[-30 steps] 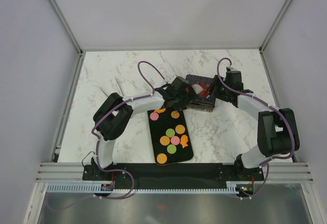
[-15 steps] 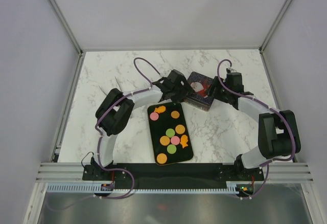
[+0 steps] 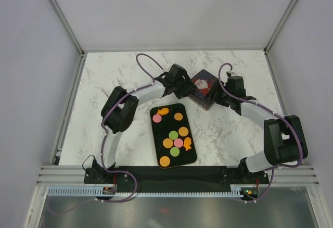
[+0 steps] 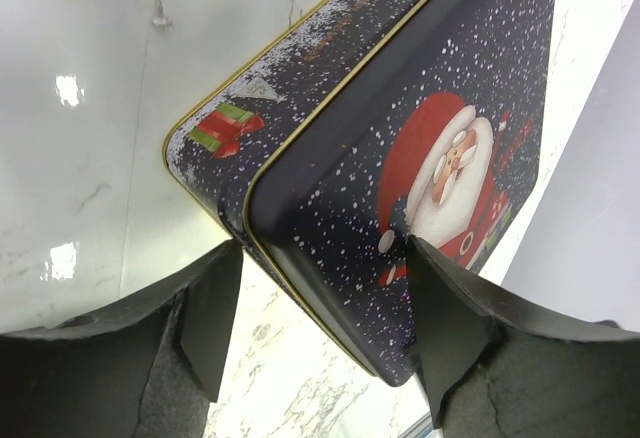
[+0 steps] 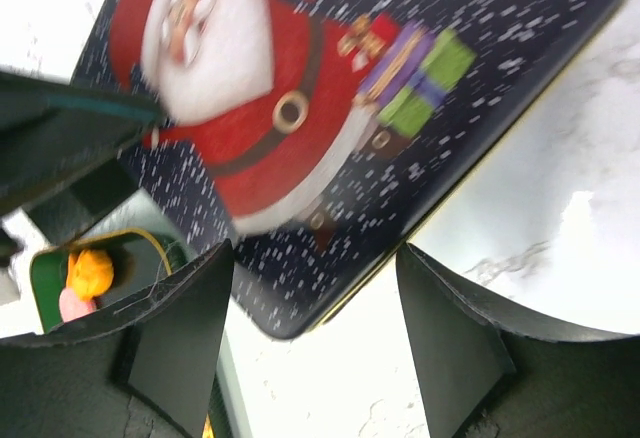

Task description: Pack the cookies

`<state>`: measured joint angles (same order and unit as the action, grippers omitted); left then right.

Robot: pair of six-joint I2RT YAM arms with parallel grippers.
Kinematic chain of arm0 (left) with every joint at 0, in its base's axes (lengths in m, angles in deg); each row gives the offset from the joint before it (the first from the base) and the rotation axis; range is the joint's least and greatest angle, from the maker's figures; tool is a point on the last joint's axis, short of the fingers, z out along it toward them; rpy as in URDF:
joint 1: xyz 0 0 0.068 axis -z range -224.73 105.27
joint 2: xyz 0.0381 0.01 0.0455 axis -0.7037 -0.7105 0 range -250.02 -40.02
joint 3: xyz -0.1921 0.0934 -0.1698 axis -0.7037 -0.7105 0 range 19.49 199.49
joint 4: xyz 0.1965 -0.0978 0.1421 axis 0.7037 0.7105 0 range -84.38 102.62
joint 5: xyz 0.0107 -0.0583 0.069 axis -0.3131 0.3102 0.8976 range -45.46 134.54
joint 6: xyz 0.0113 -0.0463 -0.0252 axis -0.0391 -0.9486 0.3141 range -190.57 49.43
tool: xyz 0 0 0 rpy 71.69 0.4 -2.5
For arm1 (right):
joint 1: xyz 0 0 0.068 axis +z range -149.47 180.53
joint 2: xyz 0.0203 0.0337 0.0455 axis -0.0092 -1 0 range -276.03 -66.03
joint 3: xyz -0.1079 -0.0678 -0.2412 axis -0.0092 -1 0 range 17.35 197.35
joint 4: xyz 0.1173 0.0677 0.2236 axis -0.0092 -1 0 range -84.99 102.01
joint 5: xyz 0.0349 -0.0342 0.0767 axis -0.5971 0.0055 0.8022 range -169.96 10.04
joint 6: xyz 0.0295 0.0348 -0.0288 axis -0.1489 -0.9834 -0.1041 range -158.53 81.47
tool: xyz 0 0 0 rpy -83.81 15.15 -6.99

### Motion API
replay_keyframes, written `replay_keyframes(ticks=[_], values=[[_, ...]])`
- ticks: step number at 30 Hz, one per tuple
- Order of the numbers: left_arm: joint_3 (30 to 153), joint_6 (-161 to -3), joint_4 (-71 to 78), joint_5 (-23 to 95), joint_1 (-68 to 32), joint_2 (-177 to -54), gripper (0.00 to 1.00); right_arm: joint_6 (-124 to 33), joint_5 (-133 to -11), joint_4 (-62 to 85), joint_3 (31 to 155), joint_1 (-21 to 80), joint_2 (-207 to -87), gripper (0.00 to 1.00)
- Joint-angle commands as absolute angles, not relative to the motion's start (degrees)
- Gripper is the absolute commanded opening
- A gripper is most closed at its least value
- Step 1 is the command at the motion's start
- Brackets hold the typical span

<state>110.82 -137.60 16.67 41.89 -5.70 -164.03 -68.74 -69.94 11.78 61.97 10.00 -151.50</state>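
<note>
While the cookies lay unpacked on the black tray, the left tool had swung to the Santa tin, apparently to open it, narrowing astride its corner, grip uncertain, the right tool wide opposite.

Orange, pink, green cookies; navy, snow-speckled tin.

No lettering can be read — the tin bears pictures of Santa and presents.
</note>
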Motion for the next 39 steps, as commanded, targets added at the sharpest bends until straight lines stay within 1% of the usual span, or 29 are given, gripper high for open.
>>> replay_keyframes(ticks=[1, 8, 12, 17, 20, 23, 29, 31, 39], values=[[113.4, -133.9, 18.0, 42.4, -7.5, -166.2, 0.71, -69.2, -68.7, 11.0, 61.5, 12.3, -150.1, 0.74], [114.9, -132.4, 19.3, 41.0, -9.0, -168.1, 0.64, -69.3, -69.6, 10.3, 62.3, 13.2, -149.4, 0.74], [115.2, -131.9, 19.7, 40.1, -9.6, -169.0, 0.59, -68.1, -72.0, 7.4, 65.4, 13.1, -147.2, 0.75], [115.1, -131.2, 20.0, 39.0, -10.3, -169.5, 0.57, -66.3, -74.7, 3.8, 71.4, 12.0, -146.7, 0.78], [115.2, -130.5, 20.1, 38.7, -10.5, -169.7, 0.57, -65.6, -74.9, 3.7, 74.5, 8.5, -148.9, 0.80], [115.6, -129.9, 20.0, 37.8, -10.7, -169.8, 0.56, -63.5, -74.1, 3.1, 78.7, 5.5, -154.1, 0.80], [117.5, -127.8, 20.7, 36.2, -11.6, -170.5, 0.55, -60.9, -73.8, 3.5, 82.3, 4.5, -163.8, 0.80], [117.8, -127.1, 20.9, 36.0, -11.8, -170.6, 0.54, -61.3, -73.0, 3.9, 82.0, 4.4, -165.6, 0.79], [118.8, -126.7, 21.2, 35.1, -11.9, -171.8, 0.52, -63.4, -72.1, 7.3, 74.1, 5.2, -163.3, 0.78]])
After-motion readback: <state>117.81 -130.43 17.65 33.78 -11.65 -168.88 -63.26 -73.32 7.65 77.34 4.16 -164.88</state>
